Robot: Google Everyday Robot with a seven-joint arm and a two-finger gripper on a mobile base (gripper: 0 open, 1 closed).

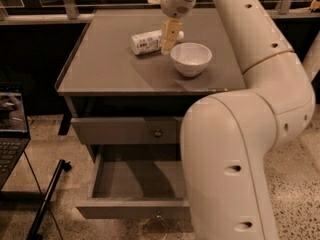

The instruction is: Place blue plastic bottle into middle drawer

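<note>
The blue plastic bottle (146,42) lies on its side on the cabinet top, its white cap pointing right toward the white bowl (191,59). My gripper (169,38) hangs down from the arm at the bottle's right end, near its neck, and hides part of it. Whether it touches the bottle cannot be told. The middle drawer (131,208) is pulled out below, its inside bare, its knob at the front edge.
The upper drawer (120,130) with a round knob sits just above the open one. My large white arm (235,149) covers the cabinet's right side. A laptop (10,129) and a dark tripod leg (47,199) stand on the left floor.
</note>
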